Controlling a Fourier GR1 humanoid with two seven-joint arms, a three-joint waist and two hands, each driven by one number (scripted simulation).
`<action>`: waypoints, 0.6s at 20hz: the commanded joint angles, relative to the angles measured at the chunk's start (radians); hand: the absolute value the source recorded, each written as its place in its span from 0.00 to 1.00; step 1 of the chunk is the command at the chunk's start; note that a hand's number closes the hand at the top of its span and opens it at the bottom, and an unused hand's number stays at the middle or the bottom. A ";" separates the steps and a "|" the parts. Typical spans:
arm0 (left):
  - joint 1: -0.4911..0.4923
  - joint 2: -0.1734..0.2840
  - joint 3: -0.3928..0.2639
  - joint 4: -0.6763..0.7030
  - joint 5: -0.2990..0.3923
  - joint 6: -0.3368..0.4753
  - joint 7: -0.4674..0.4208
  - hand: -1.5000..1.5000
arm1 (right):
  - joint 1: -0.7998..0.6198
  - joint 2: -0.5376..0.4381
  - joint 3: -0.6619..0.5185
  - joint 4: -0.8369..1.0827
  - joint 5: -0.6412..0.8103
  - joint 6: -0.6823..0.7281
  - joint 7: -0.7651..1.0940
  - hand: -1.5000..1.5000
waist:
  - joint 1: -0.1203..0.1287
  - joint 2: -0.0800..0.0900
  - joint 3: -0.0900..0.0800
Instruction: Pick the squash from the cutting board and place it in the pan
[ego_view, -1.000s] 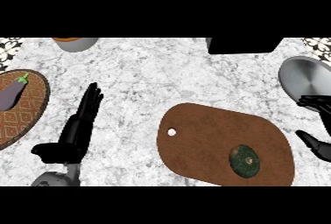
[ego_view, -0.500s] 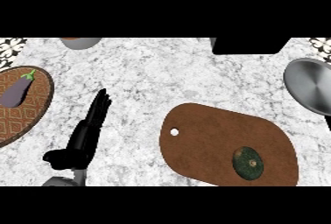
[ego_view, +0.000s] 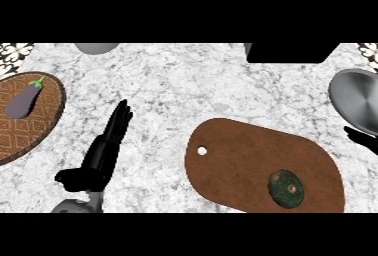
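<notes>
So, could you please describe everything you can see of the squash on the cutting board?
The squash is a small, round, dark green vegetable with mottled skin and a pale stem spot near its middle. It lies on the brown cutting board, near the board's lower right end, away from the hanging hole. Nothing else touches it; neither hand is on it.

Dark green squash (ego_view: 286, 188); brown cutting board (ego_view: 251, 160); silver pan (ego_view: 357, 100); purple eggplant (ego_view: 25, 98); white-grey marbled counter (ego_view: 184, 90).

On the counter (ego_view: 192, 85) the squash (ego_view: 286, 188) lies on the board (ego_view: 251, 160), the pan (ego_view: 358, 102) sits at the right edge above a sliver of the right hand (ego_view: 362, 137), and the left hand (ego_view: 103, 150) rests open, fingers straight, beside a plate (ego_view: 40, 130) bearing an eggplant (ego_view: 26, 97).
</notes>
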 joint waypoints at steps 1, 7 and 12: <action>-0.016 -0.004 0.003 -0.015 0.004 -0.007 0.026 0.50 | -0.050 -0.046 0.113 0.032 0.171 0.034 0.057 0.00 | 0.015 0.003 0.001; 0.046 0.003 -0.006 -0.029 -0.020 -0.015 -0.001 0.50 | -0.100 0.002 0.308 -0.053 0.392 0.041 0.237 0.00 | 0.008 -0.001 0.001; 0.010 -0.075 -0.007 0.064 -0.061 -0.001 -0.048 0.50 | -0.081 0.081 0.325 0.005 0.479 0.062 0.212 0.00 | -0.009 -0.001 0.002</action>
